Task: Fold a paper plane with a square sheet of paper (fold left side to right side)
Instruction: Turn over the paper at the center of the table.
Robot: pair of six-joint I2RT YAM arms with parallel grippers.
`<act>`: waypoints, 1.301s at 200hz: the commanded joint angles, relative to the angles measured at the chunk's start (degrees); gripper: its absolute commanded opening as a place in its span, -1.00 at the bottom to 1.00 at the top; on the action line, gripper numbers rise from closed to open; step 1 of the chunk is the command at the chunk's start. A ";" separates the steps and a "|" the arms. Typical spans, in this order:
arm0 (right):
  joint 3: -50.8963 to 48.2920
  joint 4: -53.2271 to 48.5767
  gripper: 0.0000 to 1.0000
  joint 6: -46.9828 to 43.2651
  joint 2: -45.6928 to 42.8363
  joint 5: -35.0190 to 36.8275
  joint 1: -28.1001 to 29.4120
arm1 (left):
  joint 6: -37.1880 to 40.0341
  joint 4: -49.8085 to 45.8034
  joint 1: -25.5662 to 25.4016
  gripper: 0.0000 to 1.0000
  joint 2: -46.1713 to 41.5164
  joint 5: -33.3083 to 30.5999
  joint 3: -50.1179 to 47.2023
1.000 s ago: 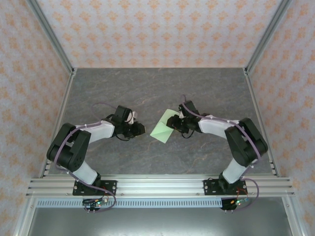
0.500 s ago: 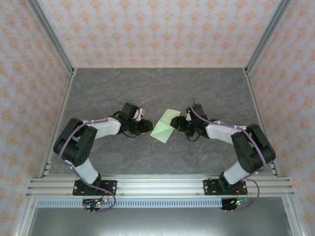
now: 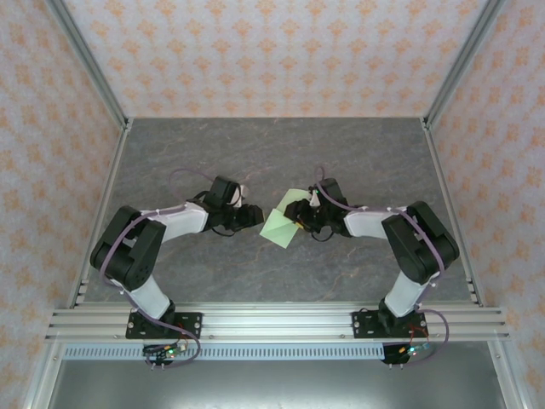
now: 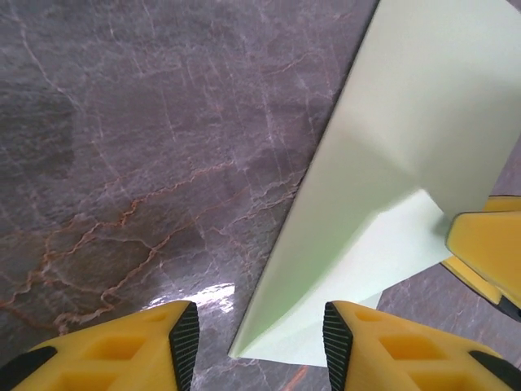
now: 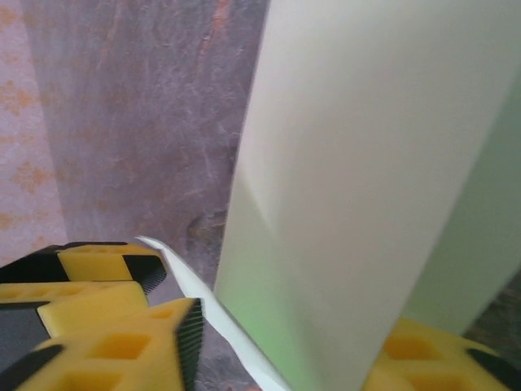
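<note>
Pale green paper sheet (image 3: 281, 223), half folded (one flap raised), lies on the tabletop (image 4: 122, 122); left fingers (image 4: 106, 350) spread beside its corner, right fingers (image 5: 114, 342) parted astride the flap.

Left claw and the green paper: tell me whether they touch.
Cannot tell. Left wrist view: the paper corner sits between the fingers of the left claw, close beside one, contact unclear.

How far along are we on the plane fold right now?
Early stage. Done: the square sheet of paper carries one crease, with a flap raised off the table. In hand: the right tool straddles that flap, jaws apart; the left tool sits open at the sheet's corner. Left: lay the flap flat, then every diagonal fold; no dart shape yet.
</note>
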 commanded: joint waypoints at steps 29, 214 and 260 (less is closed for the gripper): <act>2.30 0.72 -0.76 -2.61 -3.14 -0.10 -0.47 | 0.17 -3.50 0.25 0.05 -7.51 -4.35 1.03; 25.33 -4.65 -1.00 -7.80 -27.48 -28.77 -6.61 | -20.04 21.22 -0.34 0.79 -23.06 15.85 17.51; 25.42 1.05 -1.00 -3.57 -27.73 -28.77 -5.34 | -20.73 23.34 -2.41 0.41 -22.40 16.03 18.88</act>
